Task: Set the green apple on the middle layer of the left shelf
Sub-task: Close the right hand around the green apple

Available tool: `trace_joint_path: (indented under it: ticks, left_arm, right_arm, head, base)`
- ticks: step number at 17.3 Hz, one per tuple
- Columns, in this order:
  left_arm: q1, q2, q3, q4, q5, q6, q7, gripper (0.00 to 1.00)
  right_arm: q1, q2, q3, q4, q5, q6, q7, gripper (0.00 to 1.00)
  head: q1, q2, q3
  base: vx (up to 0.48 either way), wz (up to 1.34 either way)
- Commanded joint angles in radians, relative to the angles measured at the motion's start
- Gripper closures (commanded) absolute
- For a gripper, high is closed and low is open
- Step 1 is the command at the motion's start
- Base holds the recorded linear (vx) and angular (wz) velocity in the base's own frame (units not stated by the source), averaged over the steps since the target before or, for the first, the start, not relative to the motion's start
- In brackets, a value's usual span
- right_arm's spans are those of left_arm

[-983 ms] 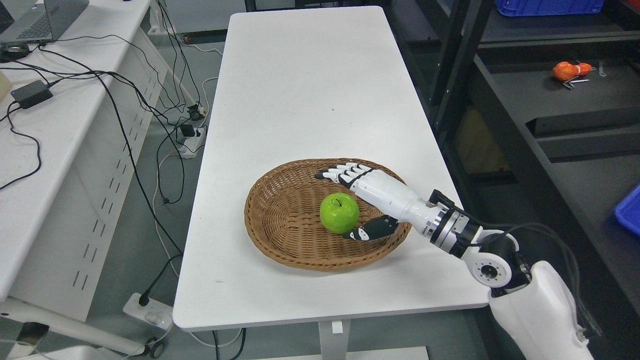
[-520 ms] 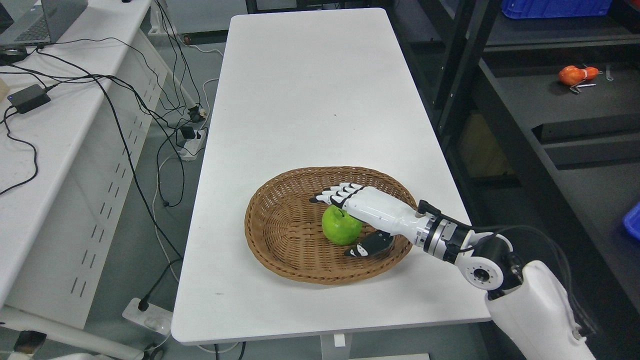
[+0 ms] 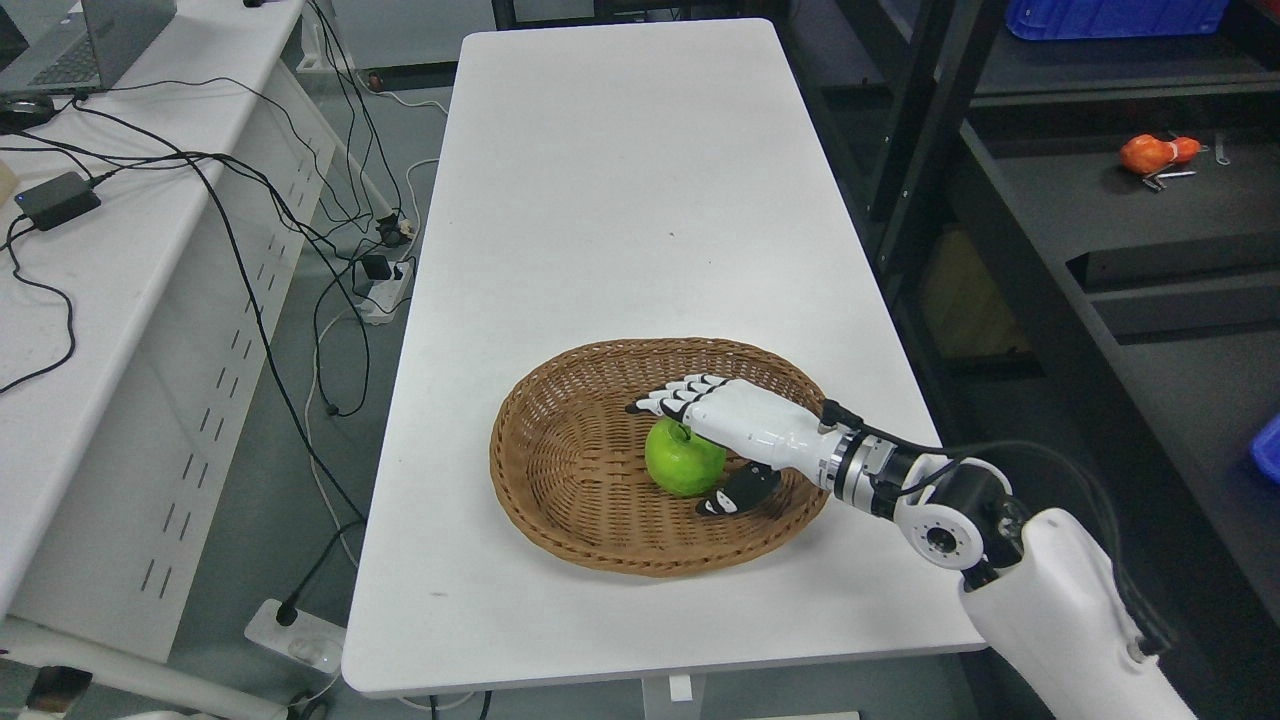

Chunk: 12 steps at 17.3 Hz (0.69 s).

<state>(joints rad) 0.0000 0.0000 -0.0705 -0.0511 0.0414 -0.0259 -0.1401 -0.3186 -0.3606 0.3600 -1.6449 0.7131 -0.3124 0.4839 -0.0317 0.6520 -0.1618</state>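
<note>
I see robotics lab or test workroom. Plain white rectangular table point(image 3: 620, 200) on bare grey floor point(image 3: 330, 350). Second white bench point(image 3: 130, 260) at left carries grey laptop point(image 3: 75, 45), black power brick point(image 3: 58, 198), tangled black cables point(image 3: 260, 200) running to white floor power strips point(image 3: 380, 285). Dark metal shelving rack point(image 3: 1050, 220) at right, blue plastic bin point(image 3: 1110, 15) on top.

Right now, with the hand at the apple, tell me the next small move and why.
Probably curl the fingers and thumb closed on the green apple. The right hand already brackets it in the wicker basket: fingers extend over the apple's far side, thumb sits low at its near right, and the grasp does not look closed. Lifting should wait for a firm grip.
</note>
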Motion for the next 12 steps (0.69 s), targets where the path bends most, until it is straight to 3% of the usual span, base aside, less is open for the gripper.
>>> trace_joint_path:
  ticks: [1, 3, 6, 10, 12]
  left_arm:
    - [-0.012, 0.017, 0.000, 0.001, 0.000, 0.000, 0.000, 0.00]
    - [-0.012, 0.017, 0.000, 0.001, 0.000, 0.000, 0.000, 0.00]
    - [-0.012, 0.017, 0.000, -0.001, 0.000, 0.000, 0.000, 0.00]
    - [-0.012, 0.017, 0.000, -0.001, 0.000, 0.000, 0.000, 0.00]
    - [-0.012, 0.017, 0.000, 0.001, 0.000, 0.000, 0.000, 0.00]
  right_arm:
    - [-0.010, -0.014, 0.051, 0.030, 0.012, -0.007, 0.001, 0.06]
    - [-0.010, -0.014, 0.051, 0.030, 0.012, -0.008, -0.001, 0.17]
    - [-0.007, -0.012, 0.050, 0.036, 0.008, -0.025, -0.001, 0.42]
    - [-0.007, -0.006, -0.005, 0.036, 0.006, -0.045, -0.022, 0.91]
    - [-0.004, -0.009, -0.056, 0.031, -0.001, -0.043, -0.057, 0.99]
  head:
    - [0.0000, 0.000, 0.000]
    - [0.0000, 0.000, 0.000]
    - [0.0000, 0.000, 0.000]
    - [0.0000, 0.000, 0.000]
    - [0.0000, 0.000, 0.000]
  base:
    - [0.000, 0.00]
    - [0.000, 0.00]
    - [0.000, 0.00]
    - [0.000, 0.00]
    - [0.000, 0.00]
